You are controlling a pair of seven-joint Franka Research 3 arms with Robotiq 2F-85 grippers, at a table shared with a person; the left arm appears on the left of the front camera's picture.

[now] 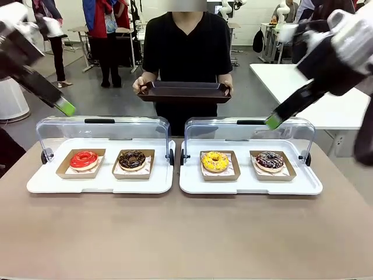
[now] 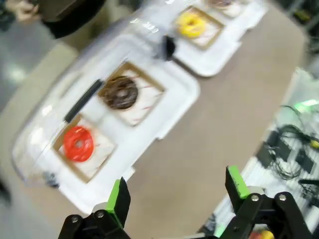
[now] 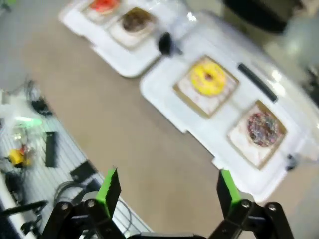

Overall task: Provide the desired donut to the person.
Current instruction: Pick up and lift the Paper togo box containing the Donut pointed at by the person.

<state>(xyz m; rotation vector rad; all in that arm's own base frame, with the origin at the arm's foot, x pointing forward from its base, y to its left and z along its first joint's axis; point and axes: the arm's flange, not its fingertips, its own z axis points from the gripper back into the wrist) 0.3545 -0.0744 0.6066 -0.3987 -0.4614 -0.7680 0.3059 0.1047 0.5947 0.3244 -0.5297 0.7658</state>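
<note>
The left tool [image 2: 177, 189] and right tool [image 3: 167, 184] are held wide open, empty, above the tabletop [image 1: 175, 233]; a choice by the person [image 1: 186, 41] seems awaited first.

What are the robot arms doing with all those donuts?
A person in a black T-shirt stands across the table holding out a dark tray. Four donuts sit in small cardboard boxes on two white serving trays with clear lids: a red donut, a chocolate donut, a yellow donut and a sprinkled donut. The left gripper and the right gripper both hang open above the table, holding nothing. No donut has been picked up yet.
</note>
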